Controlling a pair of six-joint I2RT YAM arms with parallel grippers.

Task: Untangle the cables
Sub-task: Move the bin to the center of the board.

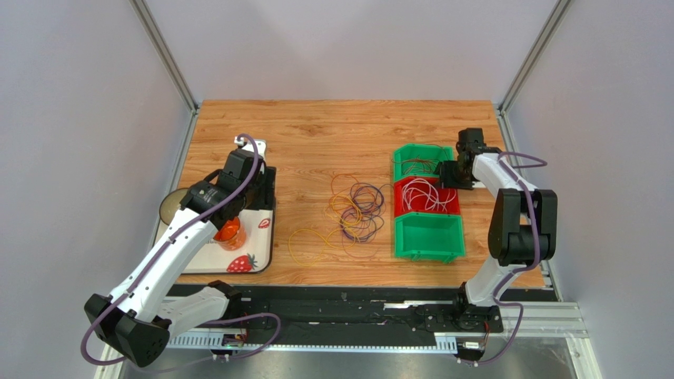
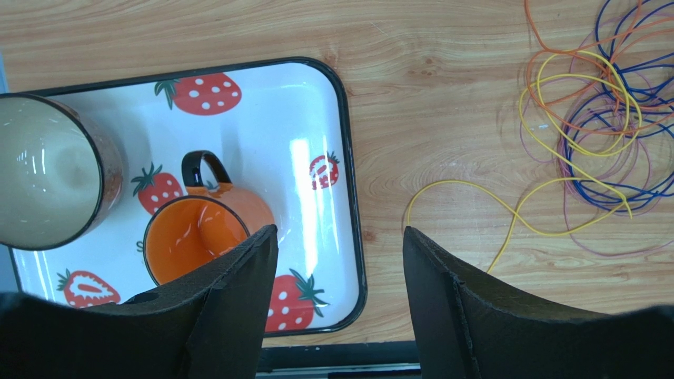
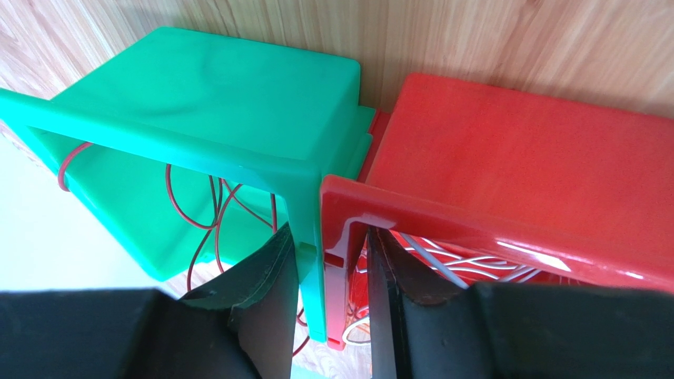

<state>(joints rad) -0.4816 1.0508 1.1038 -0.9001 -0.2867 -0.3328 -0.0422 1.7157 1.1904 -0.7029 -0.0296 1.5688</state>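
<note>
The cables (image 1: 357,209) look partly sorted, by my reading. The main heap lies on the surface (image 1: 316,134), close beside the red bin (image 1: 398,197) on its side toward the left arm. It is made of thin loops of purple, dark blue, orange and yellow, coiled over and through one another. One yellow loop (image 1: 304,245) trails out of the heap, farther from the red bin, with only its end reaching into the tangle.

Inside the red bin lie white loops (image 1: 427,193). The far green bin (image 1: 411,150), touching the red bin's far side, holds a few thin red strands (image 3: 202,213), so two colours seem already pulled out. The near green bin (image 1: 427,251), touching the red bin's near side, shows no cable that I can make out. The larger share, I judge, is yet to be parted.

The right pincer (image 3: 331,237) sits at the red bin's edge away from the heap. Its jaws are partly closed and seemingly clamped on the joined walls (image 3: 324,197) of the red bin and the far green bin, with no cable between them. The left pincer (image 2: 340,233) hangs with its jaws wide apart and nothing between them. It is beyond the heap from the red bin, over the rim of a strawberry tray (image 2: 350,197) that carries an orange mug (image 2: 194,245) and a pale cup (image 2: 47,174).
</note>
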